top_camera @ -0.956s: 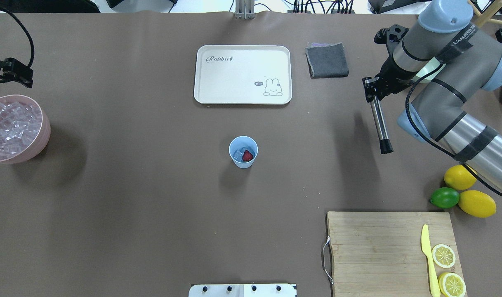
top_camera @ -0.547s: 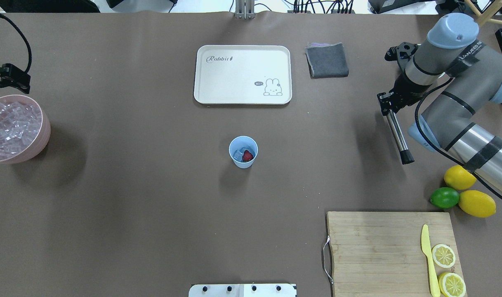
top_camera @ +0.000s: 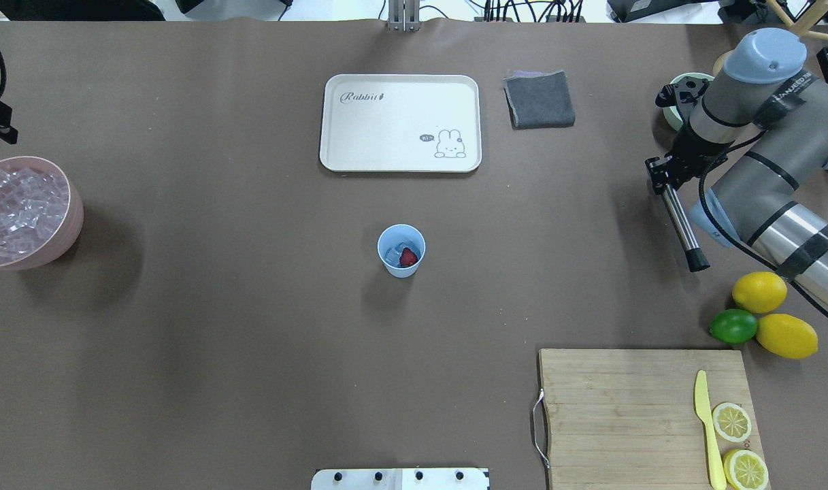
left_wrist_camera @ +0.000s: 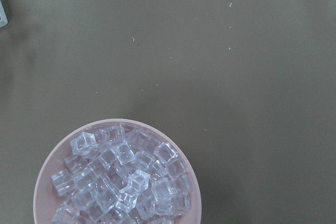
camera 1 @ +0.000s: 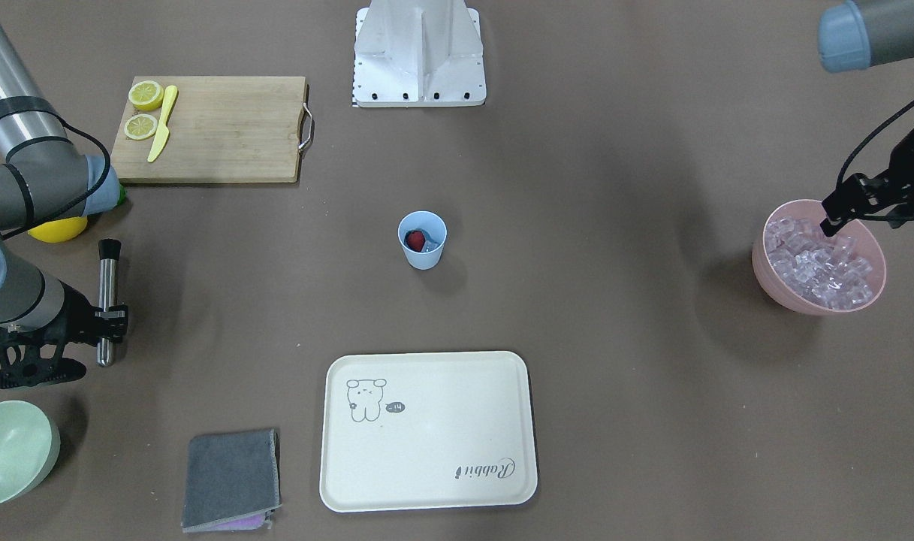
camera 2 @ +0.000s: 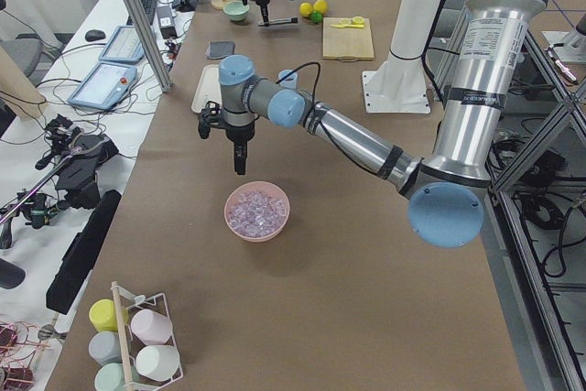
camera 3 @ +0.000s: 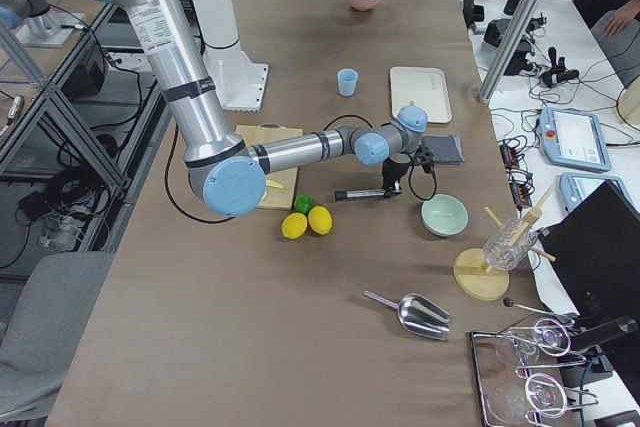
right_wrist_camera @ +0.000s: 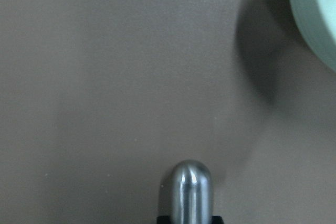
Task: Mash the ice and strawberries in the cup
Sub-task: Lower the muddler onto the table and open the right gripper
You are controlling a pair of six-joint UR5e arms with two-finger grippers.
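Observation:
The light blue cup [top_camera: 401, 238] stands upright mid-table and also shows in the front view [camera 1: 422, 255]. Inside it lie a red strawberry [top_camera: 408, 256] and clear ice cubes [top_camera: 392, 255]. My right gripper [top_camera: 661, 178] is far to the cup's right, shut on a steel muddler [top_camera: 682, 224] that lies nearly level above the table. The muddler also shows in the front view [camera 1: 107, 293] and the right wrist view [right_wrist_camera: 192, 192]. My left gripper [camera 1: 832, 218] hangs over the rim of the pink bowl [camera 1: 761, 263], fingers wide open and empty.
The pink bowl [top_camera: 73, 224] holds many ice cubes [left_wrist_camera: 121, 182]. A white tray [top_camera: 400, 122] and a grey cloth [top_camera: 539, 99] lie at the back. A cutting board [top_camera: 624, 408] with knife and lemon slices, two lemons, a lime [top_camera: 733, 327] and a pale green bowl [camera 1: 10, 451] are on the right.
My right arm has carried the muddler further right, away from the cup. My left gripper has slid left, almost out of the overhead view. The cup has not moved.

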